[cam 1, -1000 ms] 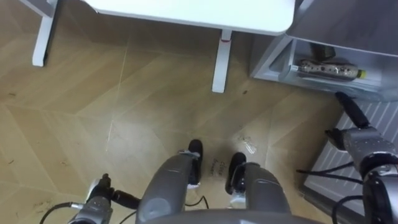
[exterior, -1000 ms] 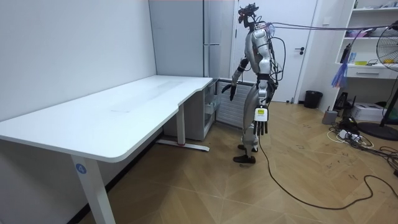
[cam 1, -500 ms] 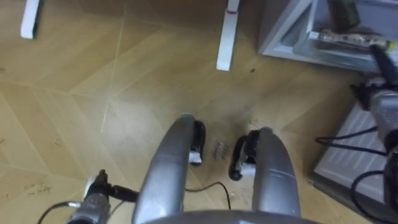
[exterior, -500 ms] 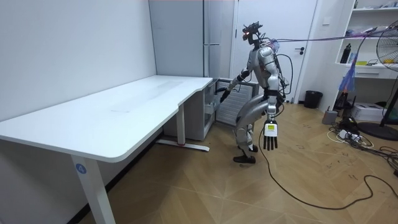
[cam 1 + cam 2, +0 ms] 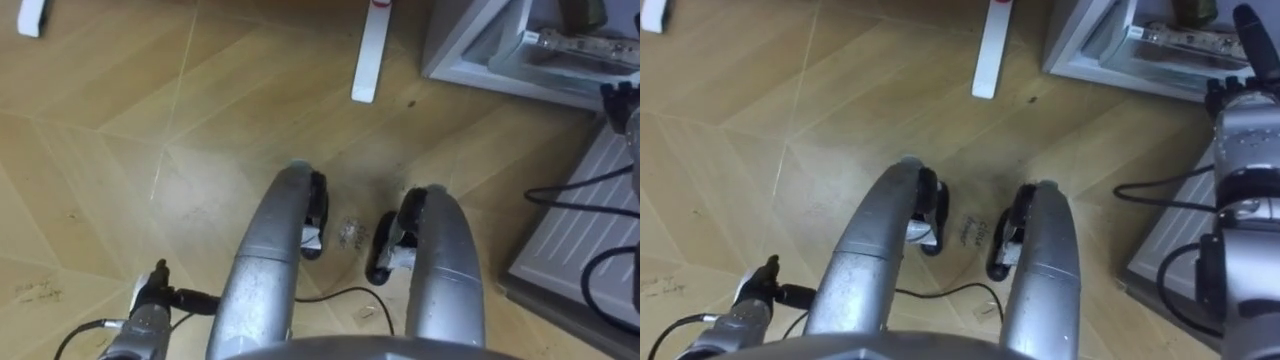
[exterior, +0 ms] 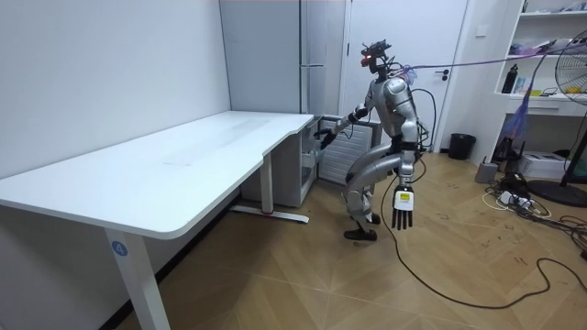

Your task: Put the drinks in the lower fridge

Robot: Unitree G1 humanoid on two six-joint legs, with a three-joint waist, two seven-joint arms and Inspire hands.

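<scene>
Robot is crouched, knees bent, right in front of the lower fridge (image 5: 1077,42), which is open. Right arm reaches forward into the opening, right hand (image 5: 1240,95) at the front edge of the fridge's shelf; can't tell whether it is open or closed, it's cut off at the frame edge. Left arm hangs straight down on the side away from the fridge; left hand (image 6: 402,205) has its fingers straight and slack, pointing at the floor, holding nothing. Drinks: one candidate is a dark rounded item (image 5: 1193,10) inside the fridge, just behind the right hand and clipped by the frame; can't confirm it's a drink. In front of it on the shelf lies another, a pale, printed bottle on its side. Fridge shell is smooth grey; its open door (image 5: 580,230) is a pale ribbed panel swung out beside the robot's right leg. White desk leg (image 5: 990,50) stands just beside the fridge, on a wood herringbone floor (image 5: 790,120).
</scene>
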